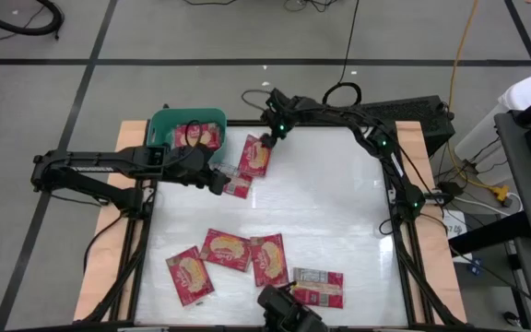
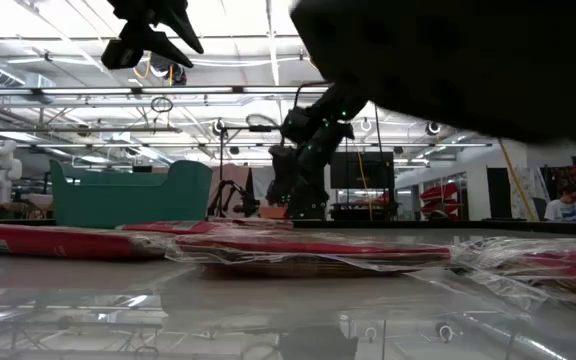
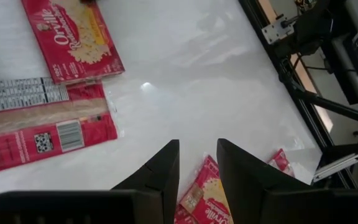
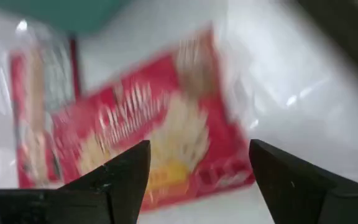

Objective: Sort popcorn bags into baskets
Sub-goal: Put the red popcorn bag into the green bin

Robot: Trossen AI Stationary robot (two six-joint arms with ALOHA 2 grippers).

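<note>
Our right gripper point(image 1: 267, 138) hangs with jaws wide over a popcorn bag point(image 1: 255, 157) near the table's point(image 1: 339, 221) far edge, beside the green basket point(image 1: 162, 124) at the far left corner. Our left gripper point(image 1: 218, 181) holds nothing, jaws narrowly parted. The glossy bag may slide or snag the overlapping bag point(image 1: 236, 185). The white table is shiny; a workshop lies behind.
</note>
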